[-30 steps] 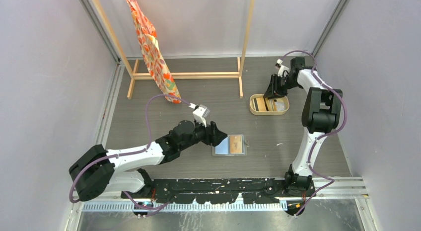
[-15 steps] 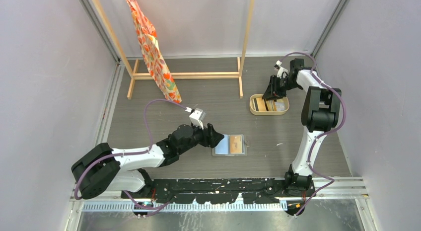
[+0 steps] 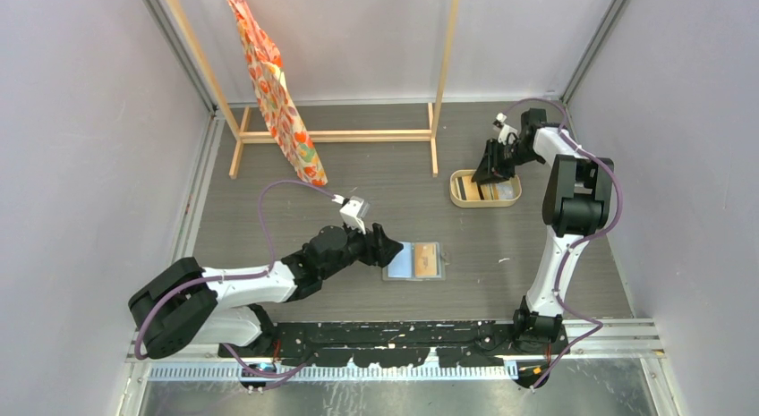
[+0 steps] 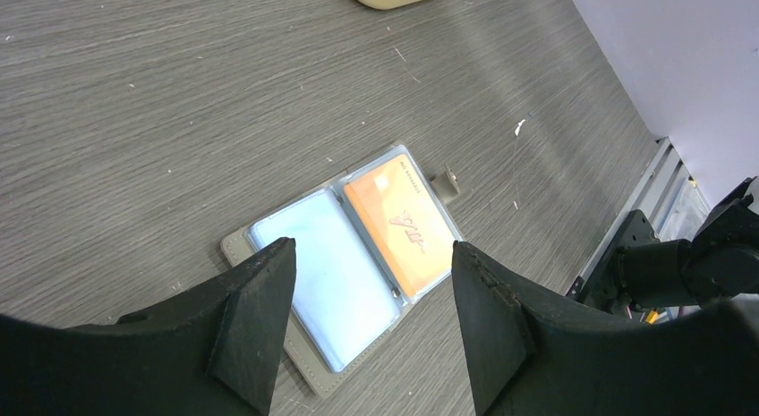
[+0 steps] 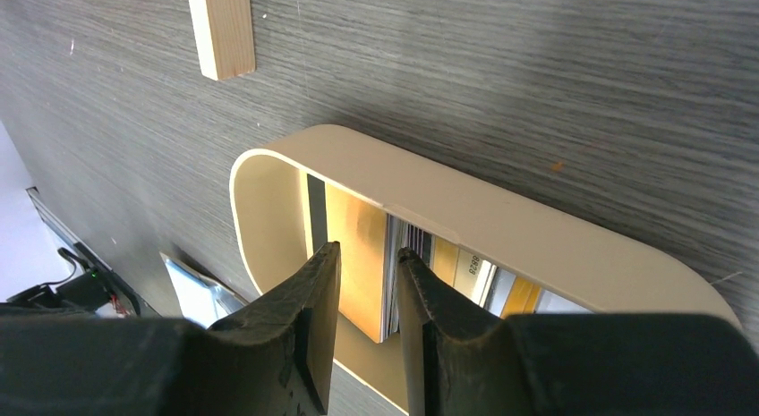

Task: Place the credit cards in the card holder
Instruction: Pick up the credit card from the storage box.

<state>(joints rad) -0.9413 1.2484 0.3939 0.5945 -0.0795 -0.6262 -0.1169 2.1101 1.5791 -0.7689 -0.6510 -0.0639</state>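
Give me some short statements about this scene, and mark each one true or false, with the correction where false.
1. The card holder lies open on the table. True.
2. An orange card sits in one of its pockets. True.
3. The left hand holds a card. False: it is open and empty, above the holder.
4. The right hand is at the holder too. False: it is in the beige tray, fingers either side of credit cards.
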